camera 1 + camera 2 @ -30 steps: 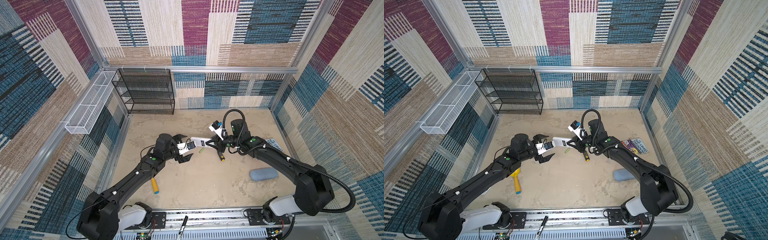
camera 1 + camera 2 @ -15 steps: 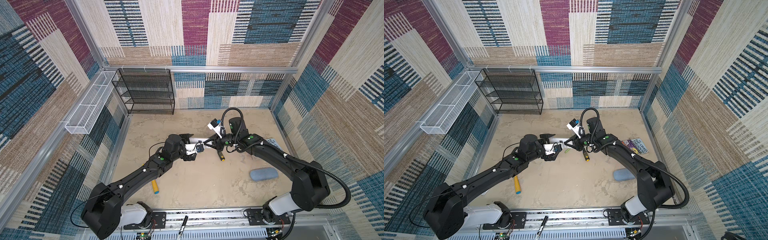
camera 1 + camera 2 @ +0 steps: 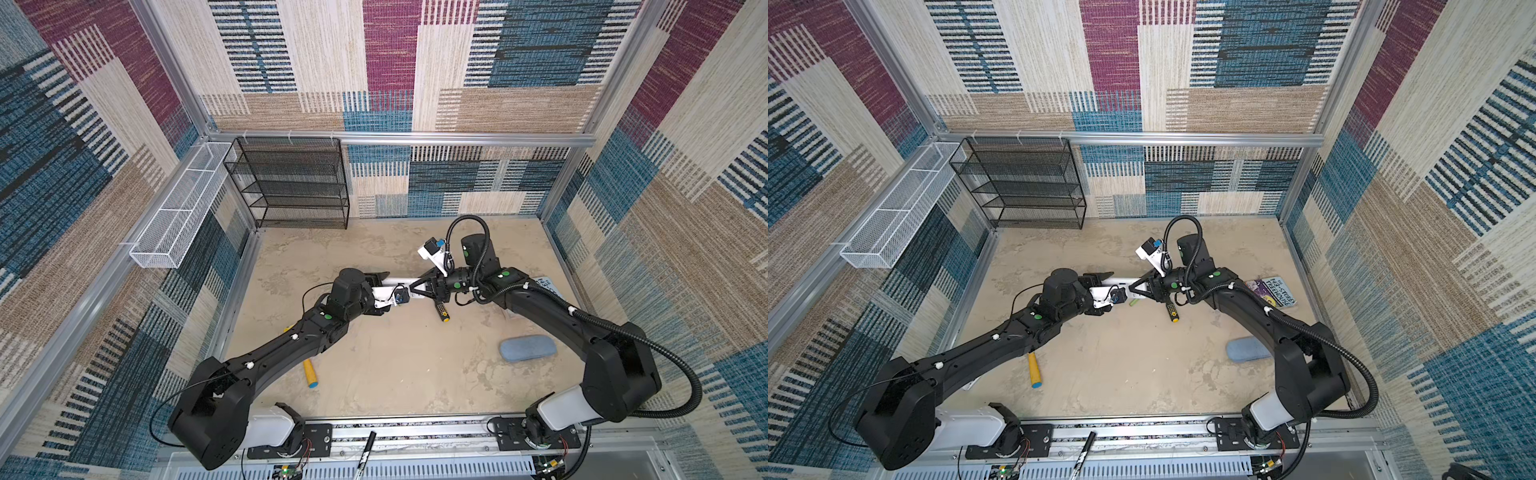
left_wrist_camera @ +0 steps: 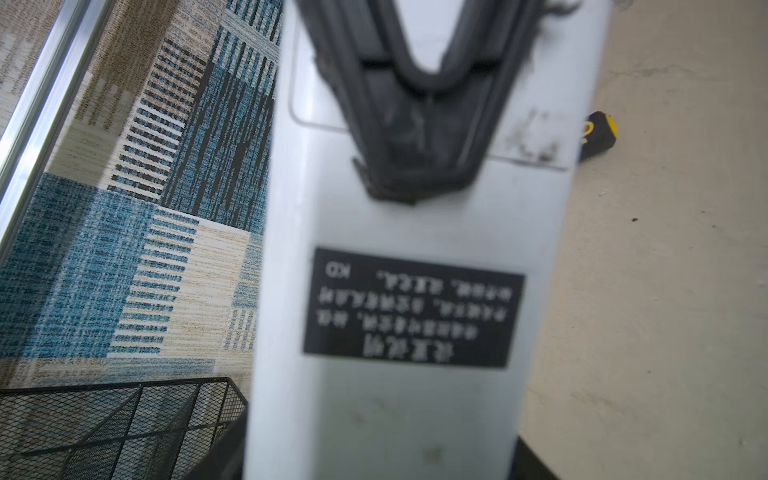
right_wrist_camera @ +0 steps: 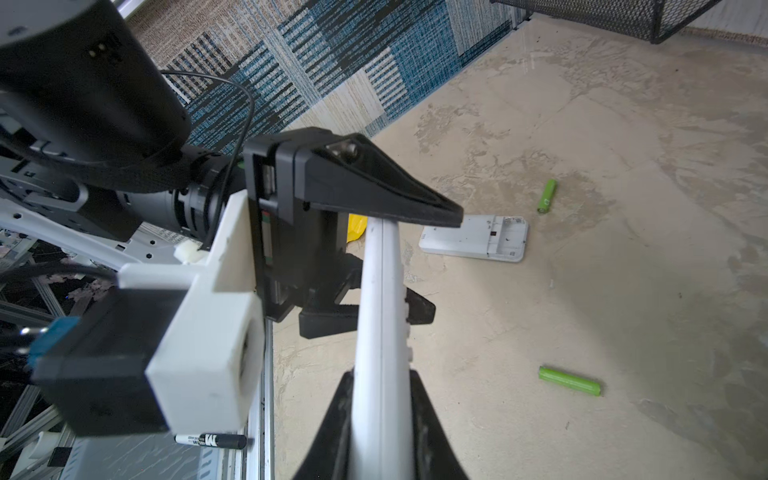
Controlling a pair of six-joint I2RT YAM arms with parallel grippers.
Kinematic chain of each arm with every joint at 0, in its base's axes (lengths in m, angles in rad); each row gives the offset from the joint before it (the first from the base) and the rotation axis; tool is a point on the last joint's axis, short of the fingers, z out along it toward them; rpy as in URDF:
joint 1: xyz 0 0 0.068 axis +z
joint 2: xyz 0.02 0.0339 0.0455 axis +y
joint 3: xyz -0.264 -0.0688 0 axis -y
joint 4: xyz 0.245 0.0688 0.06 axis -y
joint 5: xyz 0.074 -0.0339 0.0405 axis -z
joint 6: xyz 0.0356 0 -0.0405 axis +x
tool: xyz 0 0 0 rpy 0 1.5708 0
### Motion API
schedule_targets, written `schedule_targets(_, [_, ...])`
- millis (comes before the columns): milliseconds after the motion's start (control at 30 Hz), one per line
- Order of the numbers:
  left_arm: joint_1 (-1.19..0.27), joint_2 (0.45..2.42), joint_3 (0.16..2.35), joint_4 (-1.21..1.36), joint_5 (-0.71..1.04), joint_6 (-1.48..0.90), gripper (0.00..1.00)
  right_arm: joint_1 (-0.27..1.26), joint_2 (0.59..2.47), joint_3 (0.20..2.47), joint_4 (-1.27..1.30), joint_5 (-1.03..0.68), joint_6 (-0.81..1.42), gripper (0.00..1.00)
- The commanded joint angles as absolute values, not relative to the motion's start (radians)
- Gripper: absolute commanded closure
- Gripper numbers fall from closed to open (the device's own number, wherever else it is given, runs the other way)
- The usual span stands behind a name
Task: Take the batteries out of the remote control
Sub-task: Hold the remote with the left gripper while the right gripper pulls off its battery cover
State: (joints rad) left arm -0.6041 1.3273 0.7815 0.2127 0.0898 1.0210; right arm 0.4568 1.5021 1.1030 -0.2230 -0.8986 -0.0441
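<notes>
Held the remote (image 3: 397, 282) level, long axis gripper to gripper; clamped one end in the right gripper (image 3: 413, 286); straddled the other with the left gripper (image 3: 384, 289); could not tell whether pinched.

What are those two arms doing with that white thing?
They are working on getting the batteries out of a white remote, which is raised off the floor between them. The right end effector is clamped on one end. The left end effector straddles the other end, though whether it grips is unclear. Two green batteries lie on the floor near an opened white casing.
</notes>
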Motion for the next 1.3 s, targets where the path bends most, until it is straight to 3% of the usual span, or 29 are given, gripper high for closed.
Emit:
schedule_targets(0, [-0.603, 1.318, 0.776, 0.237, 0.112, 1.045, 0.44, 0.451, 1.511, 1.104, -0.217, -0.943, -0.048, 0.85])
schedule_targets(233, [-0.603, 1.312, 0.778, 0.205, 0.107, 1.066, 0.53, 0.447, 1.54, 1.126, -0.244, -0.933, -0.066, 0.79])
schedule_targets(400, [-0.602, 1.313, 0.796, 0.138, 0.112, 1.05, 0.56, 0.448, 1.538, 1.119, -0.233, -0.901, -0.062, 0.63])
schedule_targets(767, [-0.603, 1.317, 0.849, -0.069, 0.1, 0.905, 0.57, 0.448, 1.469, 1.025, -0.134, -0.797, 0.005, 0.42])
schedule_targets(933, [-0.603, 1.321, 0.862, -0.129, 0.083, 0.832, 0.58, 0.448, 1.436, 0.987, -0.106, -0.75, 0.034, 0.41])
schedule_targets(1267, [-0.604, 1.323, 0.887, -0.17, 0.07, 0.781, 0.6, 0.451, 1.464, 0.973, -0.044, -0.81, 0.07, 0.46])
